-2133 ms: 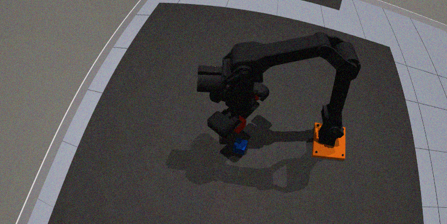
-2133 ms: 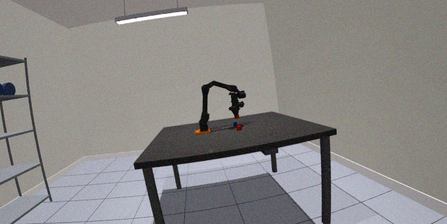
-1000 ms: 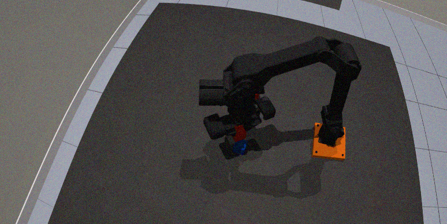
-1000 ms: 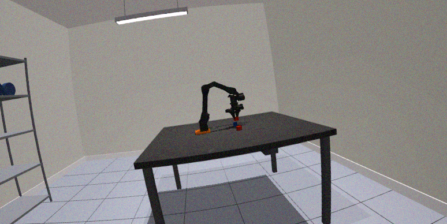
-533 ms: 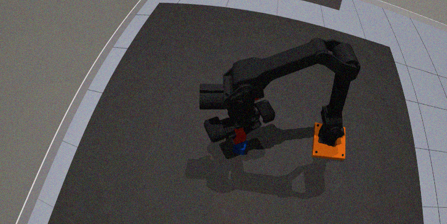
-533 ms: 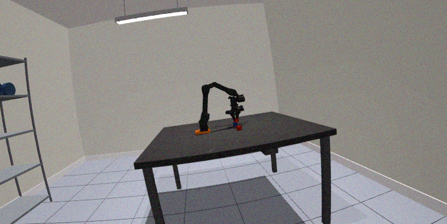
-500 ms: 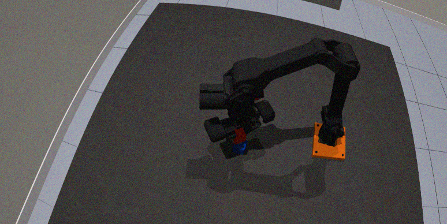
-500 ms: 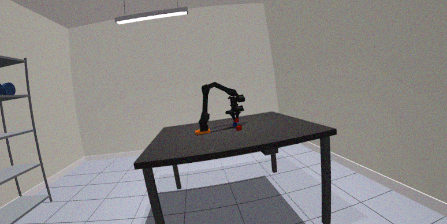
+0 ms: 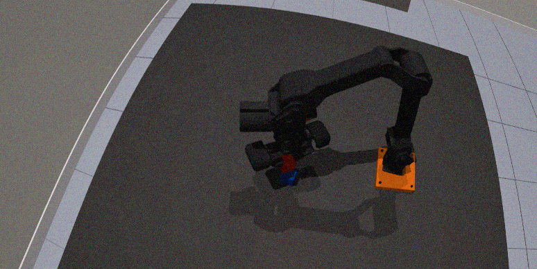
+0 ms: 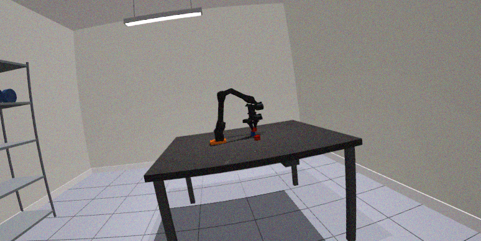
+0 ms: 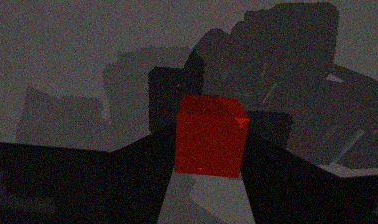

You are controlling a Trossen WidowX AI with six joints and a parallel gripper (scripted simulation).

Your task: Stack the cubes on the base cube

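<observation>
1. The black parallel-jaw claw (image 9: 288, 167) was clenched on a small red cube (image 11: 210, 136), its two dark fingers pressed flat against opposite side faces, as the wrist view showed.

2. That held red cube hung just above the small blue base cube (image 9: 289, 179), which stood on the dark table (image 9: 180, 116). Whether the two touched could not be told from any view.

3. A second small red cube (image 10: 257, 137) sat on the table a little way from the blue one, visible only in the exterior view (the arm hid it from above).

4. Handling, as a judgement: the cube looked rigid and light, with flat, smooth, sharp-edged faces. It should not deform under the claw, but smooth faces could let it slide or twist if the grip sat off-centre.

5. Where to hold: the present grip, across two parallel side faces near mid-height, looked like the sound one. It left the bottom face free for a level set-down on a corner of the base.

6. Risk, again as a judgement: with only part of the cube over the base, a tilted release could tip it off, and any sideways drag might nudge the blue cube, which must not move.

7. The orange base plate (image 9: 380, 184) of the arm stood well apart from the cubes.
</observation>
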